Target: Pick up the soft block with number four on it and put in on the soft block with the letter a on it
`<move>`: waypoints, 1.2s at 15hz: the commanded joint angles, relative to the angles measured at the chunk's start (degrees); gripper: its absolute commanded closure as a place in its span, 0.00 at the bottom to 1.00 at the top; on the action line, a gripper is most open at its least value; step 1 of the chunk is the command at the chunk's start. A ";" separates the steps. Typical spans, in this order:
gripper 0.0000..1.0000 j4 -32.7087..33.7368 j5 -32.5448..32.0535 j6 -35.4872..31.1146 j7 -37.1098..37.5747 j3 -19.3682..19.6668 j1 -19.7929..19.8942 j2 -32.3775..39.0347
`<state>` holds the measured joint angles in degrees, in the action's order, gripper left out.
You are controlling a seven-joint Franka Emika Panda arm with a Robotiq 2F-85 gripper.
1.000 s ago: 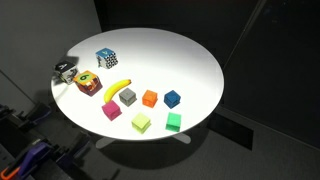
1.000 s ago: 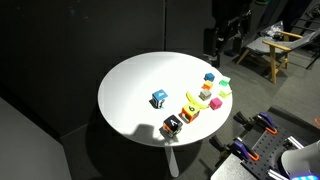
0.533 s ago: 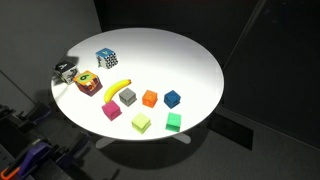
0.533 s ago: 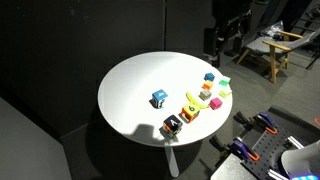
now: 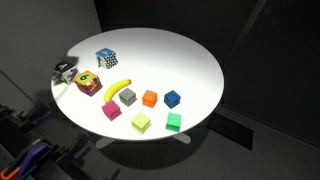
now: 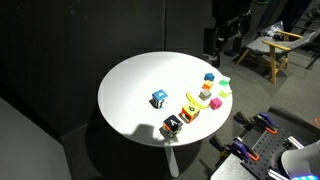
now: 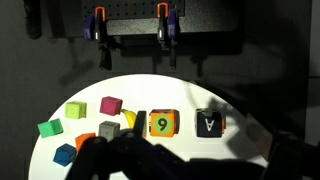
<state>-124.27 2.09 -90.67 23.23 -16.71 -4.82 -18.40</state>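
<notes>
The soft block with number four, blue and white (image 5: 106, 57) (image 6: 159, 98), sits alone on the white round table (image 5: 190, 60) (image 6: 135, 80). The soft block with the letter A, dark with a white A (image 7: 209, 122), sits near the table's edge in both exterior views (image 5: 66, 71) (image 6: 172, 126). Next to it is the multicoloured cube showing a 9 (image 7: 163, 123). My gripper (image 6: 223, 40) hangs high above the table's near side, away from all blocks. In the wrist view its dark fingers (image 7: 190, 165) stand apart and empty. The number four block is hidden in the wrist view.
A banana (image 5: 117, 89) lies by the multicoloured cube (image 5: 88, 83). Small plain cubes stand nearby: grey (image 5: 128, 96), orange (image 5: 150, 98), blue (image 5: 172, 98), pink (image 5: 111, 110), yellow (image 5: 141, 122), green (image 5: 173, 121). A chair (image 6: 272, 50) stands behind the table.
</notes>
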 commanded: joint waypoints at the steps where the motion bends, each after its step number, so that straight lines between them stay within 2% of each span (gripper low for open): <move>1: 0.00 0.10 -0.28 0.09 0.29 1.01 -1.16 0.14; 13: 0.00 0.57 0.19 -0.10 -0.38 1.64 -0.97 0.57; 18: 0.00 0.89 0.51 -3.89 -3.09 3.53 -0.70 1.02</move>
<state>-124.29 2.09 -92.30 22.27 -15.01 -4.91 -18.05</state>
